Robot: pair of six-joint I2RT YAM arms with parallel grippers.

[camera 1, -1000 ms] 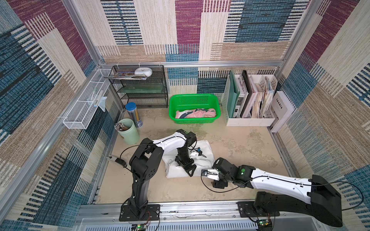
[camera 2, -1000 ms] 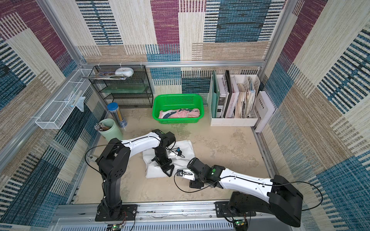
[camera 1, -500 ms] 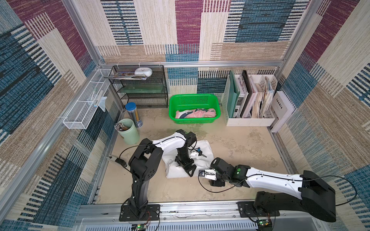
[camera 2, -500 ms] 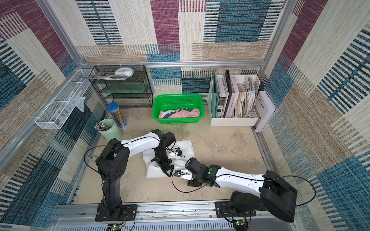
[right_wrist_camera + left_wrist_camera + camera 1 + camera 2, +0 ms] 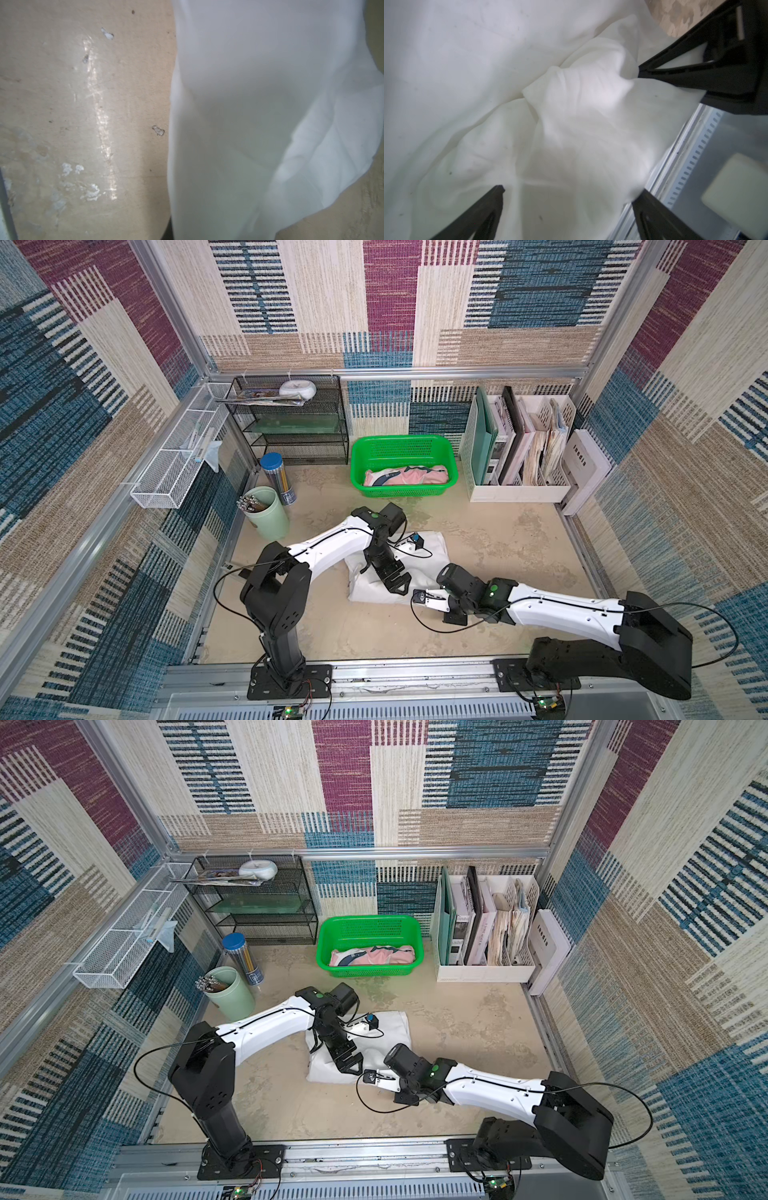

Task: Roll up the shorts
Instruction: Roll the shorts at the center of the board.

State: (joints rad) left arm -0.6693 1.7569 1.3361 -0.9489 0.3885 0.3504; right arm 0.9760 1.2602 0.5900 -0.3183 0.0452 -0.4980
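At nine o'clock a white wire basket (image 5: 166, 472) is hanging; at ten a mint cup (image 5: 268, 514) is holding pens beside a blue-capped pencil tube (image 5: 277, 479). At centre the white shorts (image 5: 432, 549) are lying crumpled, the left gripper (image 5: 397, 578) spreading wide over them and the right gripper (image 5: 452, 615), at their five o'clock, pinching closed on their near edge. At twelve a green basket (image 5: 361, 456) is holding the pink printed shorts (image 5: 409, 477); at one a white file rack (image 5: 515, 492) is holding folders.

Both top views look down from high at 6 o'clock, sharing the whole worktop (image 5: 498, 539) — wrist views close over white shorts (image 5: 571, 124).
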